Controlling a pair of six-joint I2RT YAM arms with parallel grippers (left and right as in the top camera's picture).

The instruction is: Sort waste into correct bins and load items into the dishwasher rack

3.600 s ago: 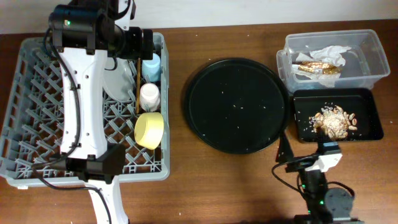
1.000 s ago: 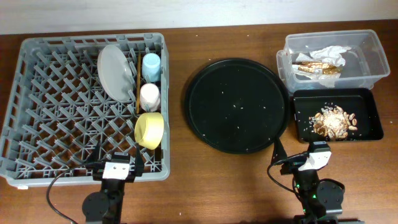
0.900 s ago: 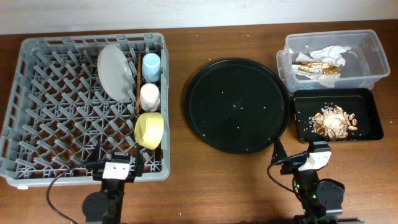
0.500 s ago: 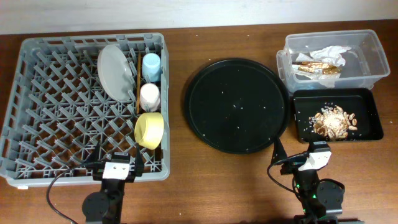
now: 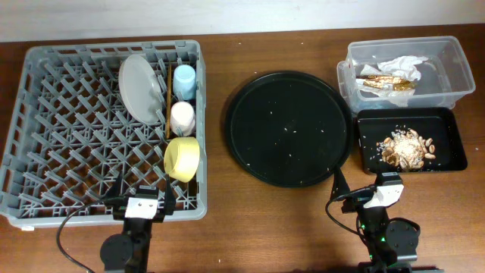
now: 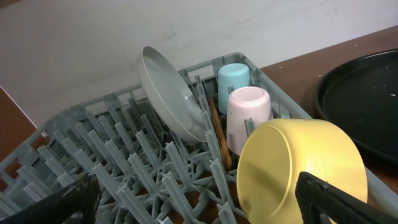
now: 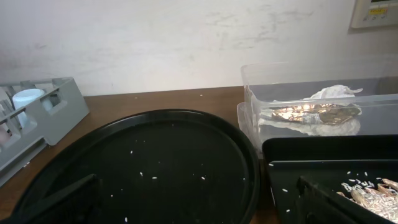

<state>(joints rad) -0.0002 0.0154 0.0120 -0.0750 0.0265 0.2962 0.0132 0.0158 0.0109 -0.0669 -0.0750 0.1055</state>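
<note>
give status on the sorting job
Left gripper and right gripper open, empty. Plate, cups, bowl, chopsticks in rack. Napkin, wrapper in tub; scraps in black tray. Nothing blocking.

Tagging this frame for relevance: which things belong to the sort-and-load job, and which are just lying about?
Job: dishwasher rack, plate, blue cup, pink cup, yellow bowl, chopsticks, clear tub, napkin, wrapper, shallow black tray, food scraps.
Lying about: round black tray, white specks on it.

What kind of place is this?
Probably a robot test bench, not a real kitchen: a wooden table by a plain wall, holding a grey dishwasher rack, a clear tub and a black tray.
</note>
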